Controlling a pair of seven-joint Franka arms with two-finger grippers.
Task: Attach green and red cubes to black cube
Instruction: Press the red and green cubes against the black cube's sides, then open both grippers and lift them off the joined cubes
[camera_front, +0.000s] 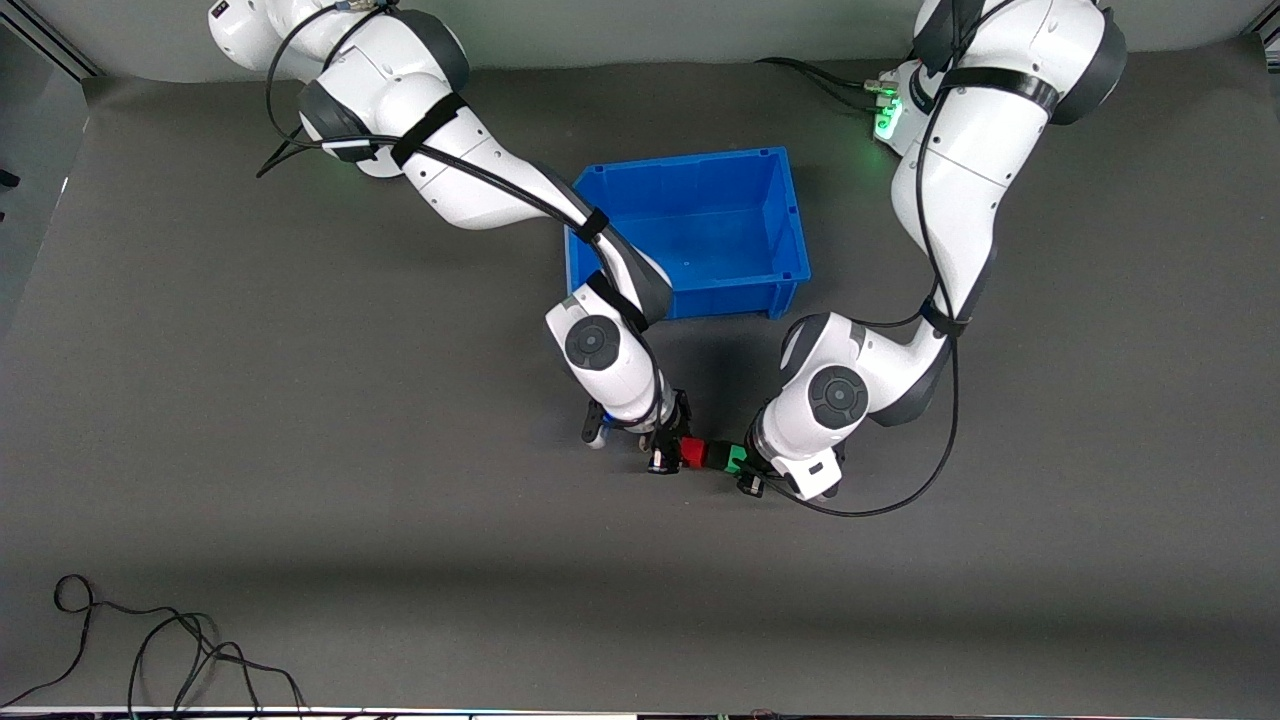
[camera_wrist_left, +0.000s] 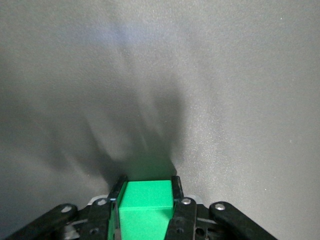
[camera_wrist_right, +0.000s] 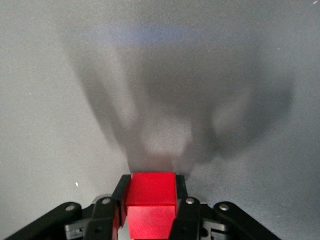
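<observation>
My right gripper (camera_front: 668, 452) is clamped on the red cube (camera_front: 693, 452); my left gripper (camera_front: 752, 470) is clamped on the green cube (camera_front: 735, 458). In the front view the black cube (camera_front: 716, 455) sits between them, red at its 9 o'clock, green at its 3 o'clock; all three look to touch in one row, at 6 o'clock from the blue bin (camera_front: 790, 215). I cannot tell whether the row rests on the table (camera_front: 300, 520) or hangs just above it.

Step in hand, as I judge it: press both coloured cubes squarely onto the black one. To do it well, I push along one shared line with matched force, faces flush, so nothing twists or pops out.

Pose: both wrists point steeply down, forearms converging from the two ends of the table. In each wrist view my fingers (camera_wrist_left: 177, 192) flank the cube's sides (camera_wrist_right: 181, 192).
</observation>
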